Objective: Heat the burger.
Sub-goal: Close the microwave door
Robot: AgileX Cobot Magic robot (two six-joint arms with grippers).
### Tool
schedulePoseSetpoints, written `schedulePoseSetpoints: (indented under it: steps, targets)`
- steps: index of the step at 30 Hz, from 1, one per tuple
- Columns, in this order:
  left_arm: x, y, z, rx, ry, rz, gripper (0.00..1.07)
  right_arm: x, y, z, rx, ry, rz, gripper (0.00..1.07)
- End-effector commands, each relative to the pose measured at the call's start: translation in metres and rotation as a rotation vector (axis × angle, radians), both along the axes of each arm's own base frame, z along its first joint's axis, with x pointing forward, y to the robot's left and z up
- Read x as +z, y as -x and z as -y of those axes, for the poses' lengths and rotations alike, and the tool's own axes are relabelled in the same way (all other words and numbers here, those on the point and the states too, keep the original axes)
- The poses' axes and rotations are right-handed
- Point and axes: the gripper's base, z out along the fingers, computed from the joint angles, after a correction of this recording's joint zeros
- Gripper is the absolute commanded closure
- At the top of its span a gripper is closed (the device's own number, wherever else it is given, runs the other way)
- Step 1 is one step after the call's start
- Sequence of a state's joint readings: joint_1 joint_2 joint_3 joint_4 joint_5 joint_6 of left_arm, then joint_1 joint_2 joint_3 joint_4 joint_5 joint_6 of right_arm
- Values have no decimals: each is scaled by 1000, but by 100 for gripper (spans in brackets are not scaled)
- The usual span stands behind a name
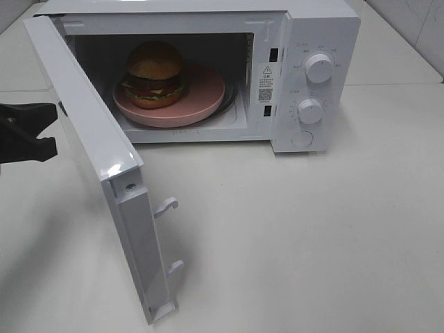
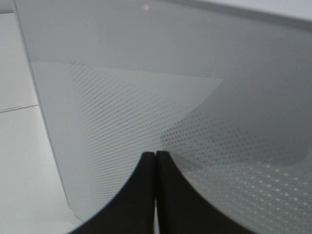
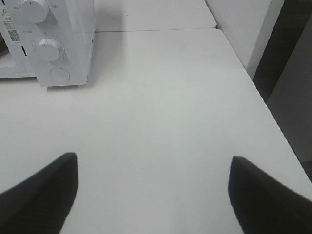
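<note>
The burger [image 1: 154,73] sits on a pink plate [image 1: 205,97] inside the microwave [image 1: 319,41], its door [image 1: 90,139] open; the left gripper [image 2: 155,155], jaws pressed together, is close by the door's outer face; the right gripper [image 3: 153,163] gapes wide, empty, off the microwave's dial side

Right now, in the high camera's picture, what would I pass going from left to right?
The left gripper → microwave door, standing open → burger → control panel.
</note>
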State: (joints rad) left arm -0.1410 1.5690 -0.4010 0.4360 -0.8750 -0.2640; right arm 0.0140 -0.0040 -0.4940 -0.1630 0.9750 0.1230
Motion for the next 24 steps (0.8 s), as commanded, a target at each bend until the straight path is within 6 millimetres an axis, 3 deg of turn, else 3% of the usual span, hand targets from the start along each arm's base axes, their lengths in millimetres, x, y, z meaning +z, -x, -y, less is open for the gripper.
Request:
schedulePoseSetpoints:
  steps: [1,3,11,16,18,21,24]
  targets:
    - [-1,-5,6,16,3,4,107,0,5,0,4,11,42,31]
    - [-6,-10,21,22,-3,5,107,0,5,0,4,11,42,31]
    - [-6,-19,44,45,19,8,107,0,5,0,4,11,42,31]
    - [-5,-26,68,34,28,5,107,0,5,0,4,11,42,31]
    - [-4,-33,90,20,36,10,107,0,5,0,4,11,42,31]
    - [-4,-35,94,20,38,11,107,0,5,0,4,11,42,31]
    - [-5,-43,111,30,57,-4,107,0,5,0,4,11,42,31]
